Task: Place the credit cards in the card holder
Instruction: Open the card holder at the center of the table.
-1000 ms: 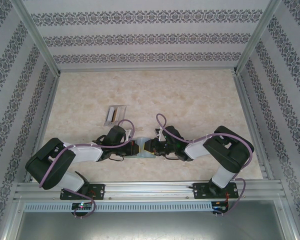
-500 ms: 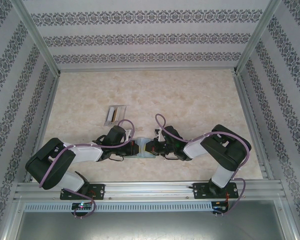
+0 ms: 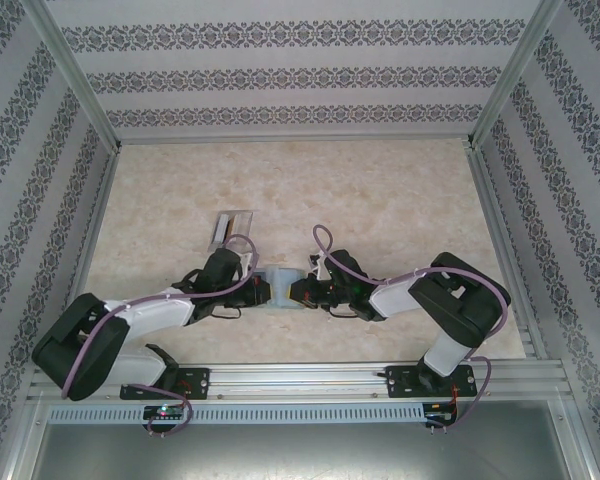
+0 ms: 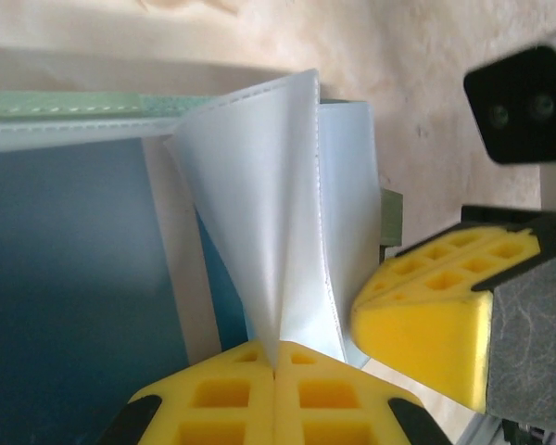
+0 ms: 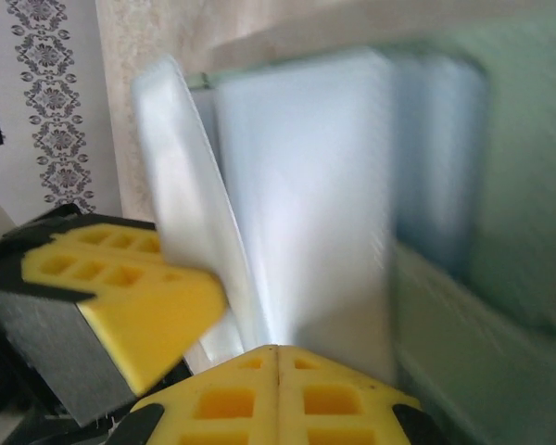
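Lower centre of the overhead view: the sage-green folding fabric card holder [image 3: 280, 283] sits between the two grippers, above the marbled beige table [image 3: 400, 200].

The left gripper [image 4: 276, 366] has its yellow fingertips pressed together, pinching a pale inner pocket flap of the card holder at the bottom of its wrist view. To the left of that flap lies a dark blue flat surface, apparently the blue rectangular plastic card [image 4: 74, 297].

The right gripper [image 5: 276, 357] likewise has its tips closed, pinching a pale flap; that view is blurred.

Farther back, up and to the left, stands a small slotted stand [image 3: 230, 228], well apart.
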Robot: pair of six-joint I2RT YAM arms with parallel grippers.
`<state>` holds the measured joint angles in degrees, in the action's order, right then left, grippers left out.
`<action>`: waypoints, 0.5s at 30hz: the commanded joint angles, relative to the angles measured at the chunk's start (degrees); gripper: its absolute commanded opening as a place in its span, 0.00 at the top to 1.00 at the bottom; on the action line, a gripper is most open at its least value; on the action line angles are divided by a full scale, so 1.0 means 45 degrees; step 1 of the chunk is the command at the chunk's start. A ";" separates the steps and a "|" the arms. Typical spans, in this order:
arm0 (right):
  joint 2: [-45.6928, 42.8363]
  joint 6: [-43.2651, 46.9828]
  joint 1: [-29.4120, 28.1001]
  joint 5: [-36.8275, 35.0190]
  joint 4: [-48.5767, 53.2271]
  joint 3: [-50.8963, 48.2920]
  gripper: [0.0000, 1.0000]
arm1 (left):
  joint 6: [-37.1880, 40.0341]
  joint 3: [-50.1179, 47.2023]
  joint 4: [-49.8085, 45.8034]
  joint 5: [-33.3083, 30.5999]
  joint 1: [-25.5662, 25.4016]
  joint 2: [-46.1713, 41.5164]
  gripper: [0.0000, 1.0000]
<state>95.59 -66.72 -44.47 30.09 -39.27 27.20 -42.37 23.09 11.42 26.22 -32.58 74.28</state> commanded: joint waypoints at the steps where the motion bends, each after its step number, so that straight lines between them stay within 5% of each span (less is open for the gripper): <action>1: -0.0285 0.0301 -0.0008 0.0127 0.0122 -0.0041 1.00 | 0.0273 -0.0185 -0.0913 -0.0662 0.0205 -0.0411 0.94; 8: -0.0331 0.0407 -0.0165 0.0014 0.0249 0.0204 1.00 | -0.0246 -0.0539 0.0213 -0.0034 0.0208 0.0166 0.99; 15: -0.0139 0.0368 -0.0149 -0.0133 0.0210 0.0364 0.73 | -0.0433 -0.0608 0.1432 0.1296 0.0189 0.0395 1.00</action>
<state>95.29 -65.73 -44.51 29.69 -37.93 27.33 -43.59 20.16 12.62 28.29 -32.12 75.64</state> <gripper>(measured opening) 0.263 0.050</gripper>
